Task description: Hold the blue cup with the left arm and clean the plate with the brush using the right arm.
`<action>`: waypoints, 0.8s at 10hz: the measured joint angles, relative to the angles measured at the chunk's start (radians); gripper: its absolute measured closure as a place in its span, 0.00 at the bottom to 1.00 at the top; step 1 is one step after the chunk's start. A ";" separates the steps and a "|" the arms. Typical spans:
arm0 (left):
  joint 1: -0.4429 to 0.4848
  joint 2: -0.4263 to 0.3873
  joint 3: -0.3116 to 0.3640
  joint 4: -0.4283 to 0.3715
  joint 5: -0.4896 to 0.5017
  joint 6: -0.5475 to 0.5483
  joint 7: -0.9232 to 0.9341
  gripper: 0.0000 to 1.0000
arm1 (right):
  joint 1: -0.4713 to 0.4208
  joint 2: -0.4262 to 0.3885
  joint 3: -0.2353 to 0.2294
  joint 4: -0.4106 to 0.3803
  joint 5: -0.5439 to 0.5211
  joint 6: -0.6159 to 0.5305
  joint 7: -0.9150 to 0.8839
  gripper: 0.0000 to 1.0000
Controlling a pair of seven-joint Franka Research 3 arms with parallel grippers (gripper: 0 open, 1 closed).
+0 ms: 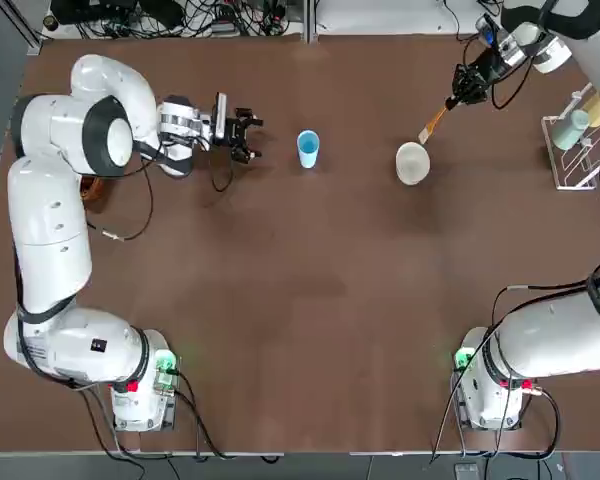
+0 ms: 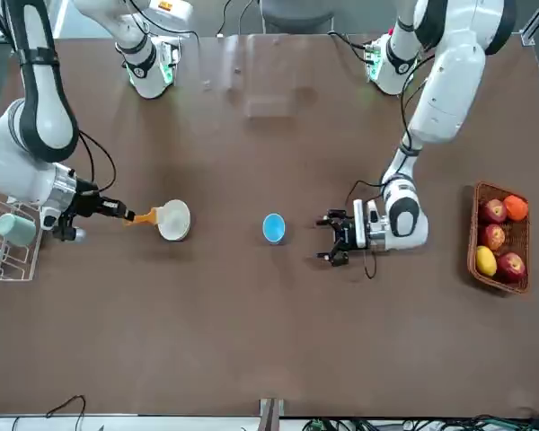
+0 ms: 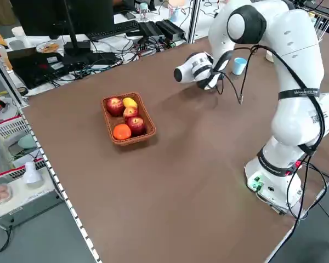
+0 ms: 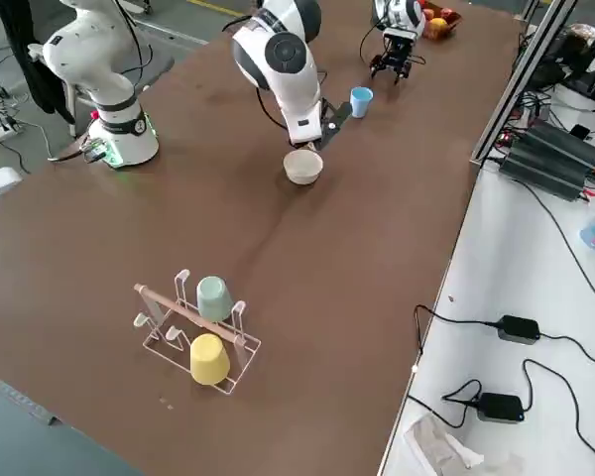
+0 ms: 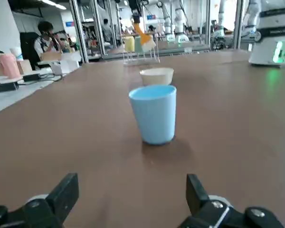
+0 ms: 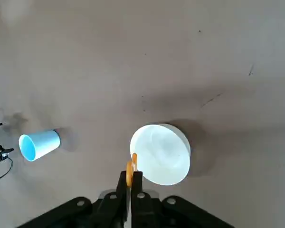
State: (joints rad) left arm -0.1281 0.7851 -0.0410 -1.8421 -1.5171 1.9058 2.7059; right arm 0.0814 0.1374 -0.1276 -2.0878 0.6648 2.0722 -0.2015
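The blue cup stands upright on the brown table, mouth up. My left gripper lies level just to its left, open, a short gap from the cup, which sits centred ahead of the fingers. The cream-white plate rests to the cup's right. My right gripper is shut on the orange handle of the brush. The pale bristle head slants down toward the plate's far rim and hangs above it. In the right wrist view the handle overlaps the plate.
A wire rack with a pale teal cup and a yellow cup stands at the table's right edge. A basket of fruit sits behind my left arm near the left edge. A cable dangles from the left wrist.
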 joint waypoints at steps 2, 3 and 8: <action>0.098 -0.042 0.001 0.001 0.163 -0.029 -0.060 0.00 | -0.015 0.004 0.000 -0.031 0.062 0.027 -0.051 0.95; 0.138 -0.070 0.000 0.005 0.242 -0.045 -0.122 0.00 | -0.025 0.005 0.000 -0.044 0.074 0.039 -0.077 0.95; 0.198 -0.205 0.000 0.080 0.577 -0.057 -0.531 0.00 | -0.033 0.017 0.009 -0.112 0.238 0.139 -0.136 0.95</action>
State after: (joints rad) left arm 0.0698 0.5802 -0.0407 -1.7624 -0.9406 1.8485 2.1753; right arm 0.0485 0.1540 -0.1189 -2.1994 0.9032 2.2109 -0.3375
